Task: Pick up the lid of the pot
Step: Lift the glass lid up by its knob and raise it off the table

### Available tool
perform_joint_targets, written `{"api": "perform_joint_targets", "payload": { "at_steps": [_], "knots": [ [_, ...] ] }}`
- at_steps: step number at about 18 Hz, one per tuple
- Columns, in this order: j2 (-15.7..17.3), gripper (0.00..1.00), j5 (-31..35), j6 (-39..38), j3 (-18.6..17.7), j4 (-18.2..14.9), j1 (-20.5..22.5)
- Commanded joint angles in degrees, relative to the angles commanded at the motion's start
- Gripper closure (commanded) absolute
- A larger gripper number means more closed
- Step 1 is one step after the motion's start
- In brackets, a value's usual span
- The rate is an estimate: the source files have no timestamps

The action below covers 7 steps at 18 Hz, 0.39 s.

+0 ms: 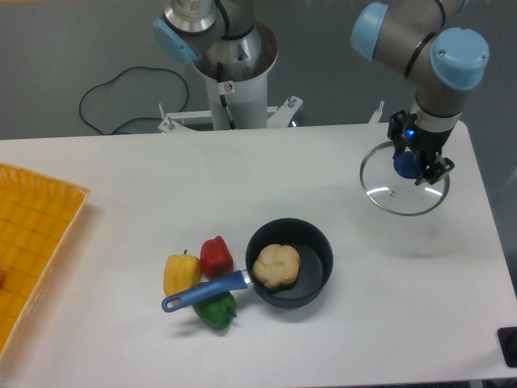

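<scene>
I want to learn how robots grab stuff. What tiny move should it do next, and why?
I'd probably raise the lid gently, straight up: the gripper has the blue knob between its fingers, and the job is picking the lid up.

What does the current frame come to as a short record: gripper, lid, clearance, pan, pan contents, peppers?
gripper: closed on the lid's blue knob; gripper at the picture's upper right
lid: clear glass pot lid, knob up
lid clearance from table: well clear of it
pan: black pan, blue handle pointing toward the picture's left
pan contents: one tan, bread-like round
peppers: yellow pepper and red pepper beyond the handle, green pepper on its near side
</scene>
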Motion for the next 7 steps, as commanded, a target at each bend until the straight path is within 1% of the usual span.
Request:
{"api": "perform_joint_targets", "payload": {
  "at_steps": [7],
  "knots": [
    [0.0,0.42,-0.35,-0.61,0.0,0.09,-0.17]
  ]
}}
